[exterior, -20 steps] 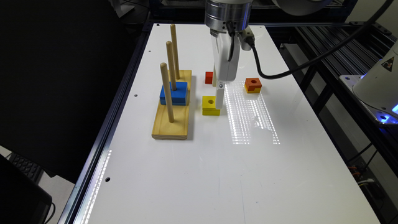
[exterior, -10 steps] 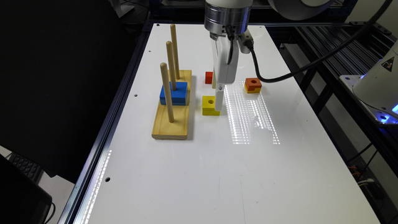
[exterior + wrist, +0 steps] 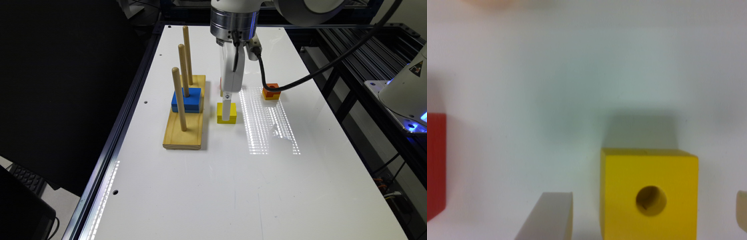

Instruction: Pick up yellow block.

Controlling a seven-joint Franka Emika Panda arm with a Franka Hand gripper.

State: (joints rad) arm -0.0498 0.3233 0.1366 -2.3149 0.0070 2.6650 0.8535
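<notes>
- Here's the white-bodied robot gripper (image 3: 227,115), low over the glossy white table (image 3: 233,186), its tip right in front of the squarish all-yellow wooden block (image 3: 227,113) in the exterior view.
- That block sits flat on the table, just beside the pale wooden peg board (image 3: 185,128) on the exterior view's right, with the small orange-topped block with a yellow lower layer (image 3: 271,91) well apart on the far side.
- From the wrist, the yellow block (image 3: 649,195) lies between two pale fingers (image 3: 549,220). One stands just off its side with a thin gap, the other peeks in at the frame edge, so the jaws are spread and gripping nothing.
- Progress call: approach looks done and the block is framed. The squeeze and the lift are not yet done.
- Materials now: flat painted faces, crisp edges, and a neat round hole through the top.
- A red block (image 3: 434,165) with the same matte paint sits beside it, apart.
- The peg board carries three smooth round dowels (image 3: 179,98), with a blue rectangular block (image 3: 187,100) threaded on.
- The tabletop is shiny enough to throw back a grid of light.
</notes>
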